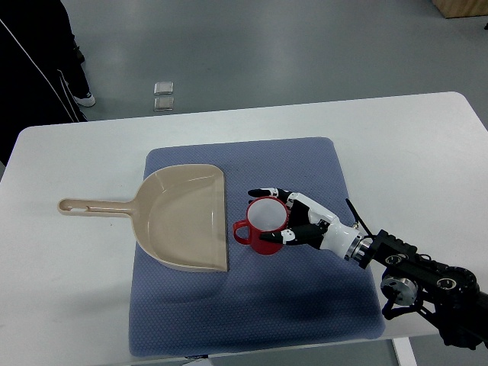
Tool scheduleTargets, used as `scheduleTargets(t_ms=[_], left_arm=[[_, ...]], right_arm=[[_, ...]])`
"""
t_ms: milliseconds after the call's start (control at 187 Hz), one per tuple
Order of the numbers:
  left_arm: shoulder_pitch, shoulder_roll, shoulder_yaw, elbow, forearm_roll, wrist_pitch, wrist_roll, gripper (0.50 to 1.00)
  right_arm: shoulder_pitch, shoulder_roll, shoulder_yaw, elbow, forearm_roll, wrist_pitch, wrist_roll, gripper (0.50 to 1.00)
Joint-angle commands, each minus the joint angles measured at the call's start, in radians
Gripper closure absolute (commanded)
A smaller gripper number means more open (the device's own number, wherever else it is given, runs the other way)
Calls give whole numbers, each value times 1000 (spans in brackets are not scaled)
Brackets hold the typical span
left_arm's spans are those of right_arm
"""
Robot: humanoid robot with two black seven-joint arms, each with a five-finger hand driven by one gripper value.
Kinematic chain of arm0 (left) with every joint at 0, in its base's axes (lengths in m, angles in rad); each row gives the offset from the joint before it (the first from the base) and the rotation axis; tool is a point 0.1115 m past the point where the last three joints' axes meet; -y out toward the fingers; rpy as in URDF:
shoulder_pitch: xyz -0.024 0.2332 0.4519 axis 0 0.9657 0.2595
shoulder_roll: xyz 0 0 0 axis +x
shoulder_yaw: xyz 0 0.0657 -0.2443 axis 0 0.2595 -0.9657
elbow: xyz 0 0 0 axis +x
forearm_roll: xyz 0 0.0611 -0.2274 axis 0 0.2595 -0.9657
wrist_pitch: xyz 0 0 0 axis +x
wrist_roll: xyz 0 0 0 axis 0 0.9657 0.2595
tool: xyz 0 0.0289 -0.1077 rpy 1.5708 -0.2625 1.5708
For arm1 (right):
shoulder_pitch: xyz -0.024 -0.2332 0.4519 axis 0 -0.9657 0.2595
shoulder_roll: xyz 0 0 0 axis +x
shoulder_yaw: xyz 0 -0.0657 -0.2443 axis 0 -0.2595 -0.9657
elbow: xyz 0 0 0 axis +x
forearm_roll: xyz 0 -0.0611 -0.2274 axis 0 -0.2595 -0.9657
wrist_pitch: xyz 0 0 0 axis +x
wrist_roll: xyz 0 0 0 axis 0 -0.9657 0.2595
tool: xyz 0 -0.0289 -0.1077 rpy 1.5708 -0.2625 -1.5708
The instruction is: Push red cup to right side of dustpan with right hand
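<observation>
— Where's your hand?
— My right hand [301, 221] cups the red cup [263, 223], fingers curled against its right side.
— And the cup?
— Upright on the blue mat [305, 305], just beside the dustpan [183, 217]'s right edge.

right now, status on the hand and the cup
Right hand cupped around red cup, fingers at its rim. Cup upright on blue mat, just right of dustpan. Left hand not in view. Nothing in the way.

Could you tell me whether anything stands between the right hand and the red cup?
Nothing visible does: the right hand already wraps around the cup, which stands upright on the mat just right of the dustpan.
</observation>
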Motion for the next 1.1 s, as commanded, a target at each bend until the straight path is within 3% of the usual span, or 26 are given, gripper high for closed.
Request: scheduleTargets(t_ms=[0,643,851,1092], left_arm=[[0,0,0,-1,0,0,0,500],[0,0,0,1,0,0,0,500],[0,0,0,1,0,0,0,500],[0,0,0,-1,0,0,0,500]], right_arm=[[1,1,-10,17,0,-19,0,566],[11,15,-52,42,0,-54,0,566],[12,-17,-49,109,9,-25,0,566],[23,-78,-36,112,18,8,0,566]])
